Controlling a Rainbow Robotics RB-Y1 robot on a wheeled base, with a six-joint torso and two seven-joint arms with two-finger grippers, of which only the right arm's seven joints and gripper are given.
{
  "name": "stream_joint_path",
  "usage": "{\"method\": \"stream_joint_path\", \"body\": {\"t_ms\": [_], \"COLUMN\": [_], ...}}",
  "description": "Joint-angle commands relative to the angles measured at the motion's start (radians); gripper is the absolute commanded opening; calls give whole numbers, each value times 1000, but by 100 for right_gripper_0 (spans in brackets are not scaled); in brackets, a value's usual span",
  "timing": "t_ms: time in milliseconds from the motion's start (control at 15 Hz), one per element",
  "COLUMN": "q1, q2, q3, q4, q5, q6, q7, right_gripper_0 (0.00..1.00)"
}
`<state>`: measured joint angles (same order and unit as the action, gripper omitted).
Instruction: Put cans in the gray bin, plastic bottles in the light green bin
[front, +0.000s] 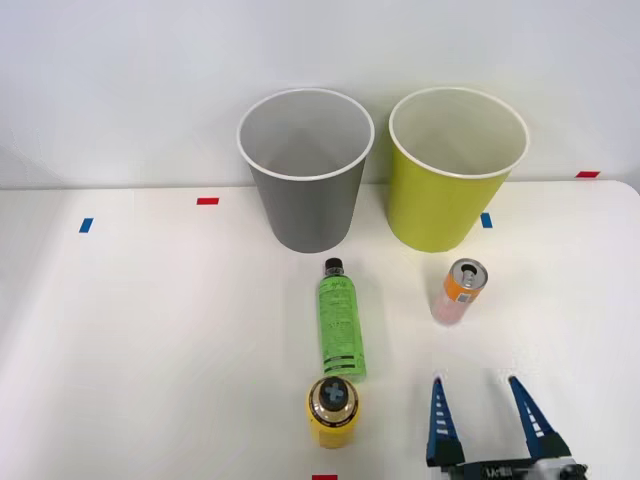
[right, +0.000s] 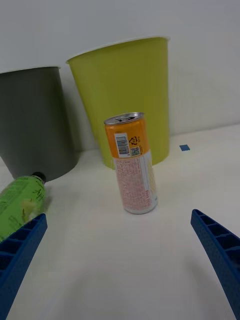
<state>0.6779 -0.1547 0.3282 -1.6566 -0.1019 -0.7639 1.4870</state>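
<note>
A: Where does the right gripper sit?

B: Low over the white table, near its front edge, with the two blue ribbed fingers spread wide and nothing between them.

A: And the can?

B: It stands upright just ahead of the gripper, orange at the top and pale below, silver lid up. It is near the light green bin, in front of it and not touching.

A: The other bin?

B: The gray bin stands beside the lime one, to its left in the front view, both at the back of the table against the wall.

A: The bottle?

B: The green plastic bottle lies on its side in front of the gray bin, black cap toward it. Just past its base stands a small yellow can, apart from the gripper.

A: Anything else?

B: Red and blue tape marks on the tabletop.
</note>
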Motion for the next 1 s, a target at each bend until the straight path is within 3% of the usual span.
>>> {"method": "stream_joint_path", "body": {"t_ms": [67, 267, 1000], "q1": [-83, -182, -397], "q2": [20, 35, 86], "q3": [-11, -26, -107], "q4": [52, 118, 120], "q5": [-1, -13, -30], "q6": [2, 5, 226], "q7": [12, 21, 53], "right_gripper_0": [100, 100, 100]}}
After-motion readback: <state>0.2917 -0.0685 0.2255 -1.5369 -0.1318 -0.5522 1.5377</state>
